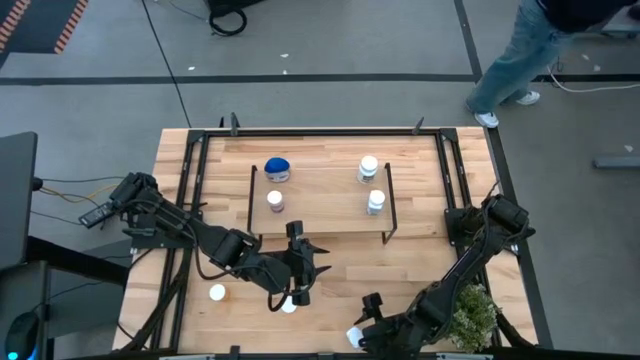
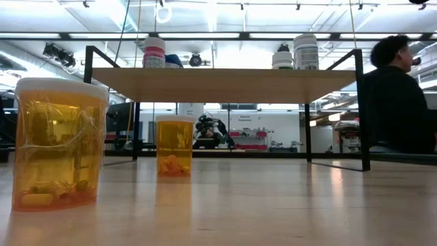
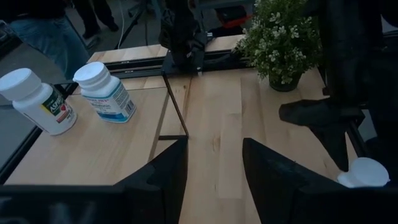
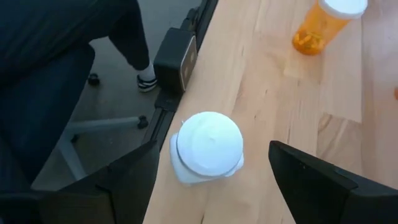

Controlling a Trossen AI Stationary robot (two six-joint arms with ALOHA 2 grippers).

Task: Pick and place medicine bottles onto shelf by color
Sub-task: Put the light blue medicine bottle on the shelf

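The shelf (image 1: pixel 320 205) stands mid-table with four bottles on top: a blue one (image 1: pixel 277 169), a purplish one (image 1: pixel 275 201) and two white ones (image 1: pixel 368 168) (image 1: pixel 375 202). Two orange bottles (image 2: pixel 61 143) (image 2: pixel 175 145) stand upright on the table in front of it. My left gripper (image 1: pixel 318 268) is open and empty, just in front of the shelf, pointing toward the table's right (image 3: pixel 214 180). My right gripper (image 4: pixel 208 186) is open at the near edge. Its fingers stand on either side of a white-capped pale bottle (image 4: pixel 208 146), which stands upright, without touching it.
A potted green plant (image 1: pixel 470 315) stands at the near right corner, beside my right arm. Black rails (image 1: pixel 190 180) run along the table's sides. A person (image 1: pixel 520 50) stands beyond the far right corner. A shoe (image 4: pixel 146 79) shows on the floor just off the near edge.
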